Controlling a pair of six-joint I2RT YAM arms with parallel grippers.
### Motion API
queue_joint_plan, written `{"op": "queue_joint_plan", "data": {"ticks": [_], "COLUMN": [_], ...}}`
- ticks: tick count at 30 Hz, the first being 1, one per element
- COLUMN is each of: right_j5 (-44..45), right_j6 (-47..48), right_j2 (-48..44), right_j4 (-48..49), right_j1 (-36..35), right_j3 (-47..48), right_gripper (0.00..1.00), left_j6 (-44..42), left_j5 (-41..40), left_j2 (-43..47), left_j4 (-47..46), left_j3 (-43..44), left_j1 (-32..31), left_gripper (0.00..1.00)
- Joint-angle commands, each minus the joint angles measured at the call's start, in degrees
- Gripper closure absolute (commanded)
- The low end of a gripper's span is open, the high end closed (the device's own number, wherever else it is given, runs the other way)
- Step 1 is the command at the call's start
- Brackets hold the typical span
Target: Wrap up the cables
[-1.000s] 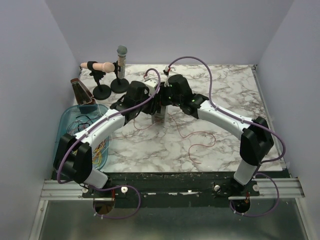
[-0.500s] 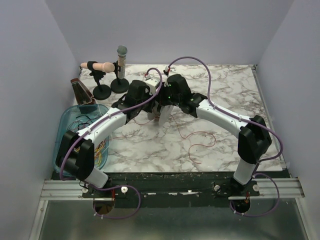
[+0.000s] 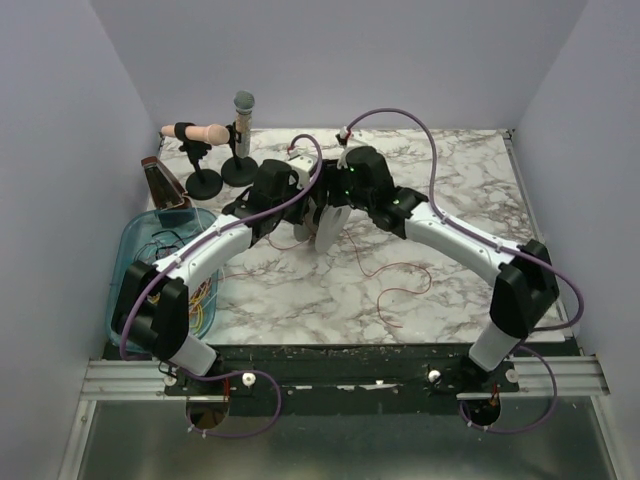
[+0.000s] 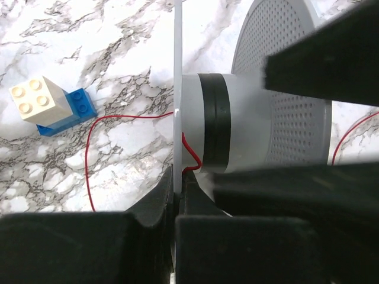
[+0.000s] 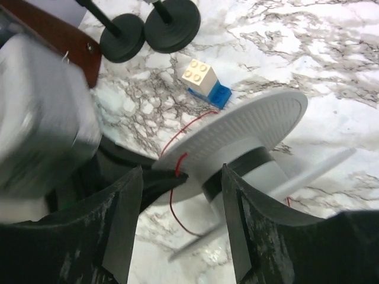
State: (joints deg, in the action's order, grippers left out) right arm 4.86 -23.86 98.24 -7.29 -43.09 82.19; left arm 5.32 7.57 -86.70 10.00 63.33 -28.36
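Note:
A pale grey spool (image 3: 330, 226) hangs tilted over the middle of the marble table. My left gripper (image 4: 176, 177) is shut on the spool's thin flange (image 4: 177, 89), edge-on between the jaws. A thin dark red cable (image 4: 89, 155) runs from the spool's core, beside a black band (image 4: 214, 121), down onto the table. It trails on in loose loops (image 3: 396, 276) to the right. My right gripper (image 5: 182, 171) stands open just above the spool's wide flange (image 5: 249, 127), touching nothing. The red cable (image 5: 173, 204) passes beyond its fingers. In the top view the left gripper (image 3: 304, 214) and right gripper (image 3: 342, 204) flank the spool.
A white-on-blue toy brick (image 4: 42, 103) lies on the table left of the spool. Two microphones on black round stands (image 3: 222, 176) and a brown wedge-shaped object (image 3: 164, 184) stand at the back left. A teal bin (image 3: 128, 250) with several coloured cables sits at the left edge.
My left gripper closed on the spool's flange. The right gripper let go of the spool, opened and drew back. The spool went from upright to tilted.

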Motion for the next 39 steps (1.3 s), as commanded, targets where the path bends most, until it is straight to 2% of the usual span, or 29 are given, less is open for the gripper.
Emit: {"op": "queue_joint_plan", "data": {"ticks": [1, 2, 8, 12, 16, 22, 25, 31, 32, 33, 34, 36, 37, 39], "right_j5": [-3.27, -4.50, -9.34, -11.01, -12.69, -8.73, -9.09, -9.26, -9.43, -9.96, -10.22, -9.61, -9.44, -9.17], "right_j6": [5.21, 6.62, 10.76, 12.87, 13.48, 11.65, 10.32, 11.29, 11.20, 11.03, 10.50, 8.57, 7.17, 4.62], "right_j2": [-9.62, -11.99, -24.12, -26.69, -23.54, -16.59, -12.47, -4.21, -3.32, -2.27, -1.56, -0.68, -0.76, -1.99], "right_j4": [5.69, 6.66, 11.49, 13.35, 13.18, 13.44, 14.67, 14.14, 14.06, 14.06, 13.97, 13.45, 12.92, 12.65], "right_j1": [-0.33, -0.33, 0.99, 1.26, 1.43, 3.27, 5.82, 6.18, 6.26, 6.35, 6.44, 7.49, 8.37, 11.35], "right_j3": [-6.32, -8.26, -24.50, -33.66, -38.07, -40.53, -40.10, -35.44, -34.83, -34.30, -33.94, -33.77, -33.85, -35.16], "right_gripper": [0.32, 0.26, 0.18, 0.18, 0.18, 0.18, 0.18, 0.21, 0.26, 0.37, 0.56, 0.89, 0.99, 0.99], "left_j6": [0.39, 0.22, 0.39, 1.35, 2.59, 1.88, 2.41, 4.08, 4.08, 4.00, 3.73, 3.03, 2.51, 0.75], "left_j5": [2.71, 2.88, 4.91, 5.34, 6.40, 5.96, 7.27, 10.18, 10.35, 10.27, 10.27, 10.36, 10.44, 10.53], "left_j2": [2.23, 2.75, 5.57, 5.49, 6.53, 11.10, 11.72, 12.08, 12.08, 12.16, 12.25, 12.51, 12.60, 12.96], "left_j4": [2.48, 2.74, 3.45, 3.18, 3.97, 6.08, 8.19, 11.18, 11.97, 12.76, 13.55, 15.39, 16.36, 18.82], "left_j3": [2.41, 2.67, 3.29, 2.85, 4.08, 7.07, 8.91, 13.21, 14.70, 16.20, 17.52, 20.59, 21.91, 24.72], "left_j1": [0.32, 0.58, 2.08, 2.34, 2.96, 3.31, 3.66, 4.45, 4.54, 4.72, 4.98, 5.59, 5.94, 6.73], "left_gripper": [1.00, 1.00, 1.00, 1.00, 1.00, 1.00, 1.00, 1.00, 1.00, 1.00, 1.00, 1.00, 1.00, 1.00]}}
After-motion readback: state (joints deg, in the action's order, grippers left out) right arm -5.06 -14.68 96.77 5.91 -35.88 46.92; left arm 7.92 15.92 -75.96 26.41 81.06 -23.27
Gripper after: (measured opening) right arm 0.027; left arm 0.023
